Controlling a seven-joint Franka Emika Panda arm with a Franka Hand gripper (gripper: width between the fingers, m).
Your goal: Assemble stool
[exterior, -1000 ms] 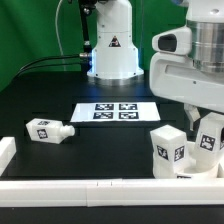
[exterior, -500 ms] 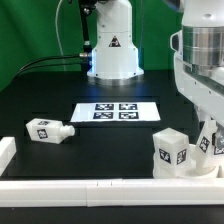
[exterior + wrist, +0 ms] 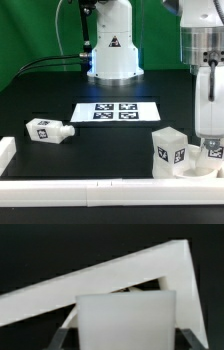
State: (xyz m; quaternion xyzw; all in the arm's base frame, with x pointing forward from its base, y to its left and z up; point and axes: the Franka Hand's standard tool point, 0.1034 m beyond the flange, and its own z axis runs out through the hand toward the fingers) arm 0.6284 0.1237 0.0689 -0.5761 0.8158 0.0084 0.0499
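Observation:
My gripper (image 3: 209,146) is at the exterior view's lower right, pointing straight down and shut on a white tagged stool leg (image 3: 214,151), held upright just over the round white seat (image 3: 196,171). A second leg (image 3: 170,151) stands upright on the seat, just to the exterior view's left of the held one. A third leg (image 3: 48,130) lies loose on the black table at the left. In the wrist view the held leg (image 3: 125,319) fills the space between the fingers (image 3: 64,336), and the seat is hidden behind it.
The marker board (image 3: 115,111) lies flat at the table's middle. White border rails run along the front (image 3: 90,186) and the left edge (image 3: 6,150); the front rail's right-hand corner shows in the wrist view (image 3: 130,272). The robot base (image 3: 112,45) stands at the back.
The arm has swung from tilted to vertical. The held leg went from slanted to upright and lower, close over the seat.

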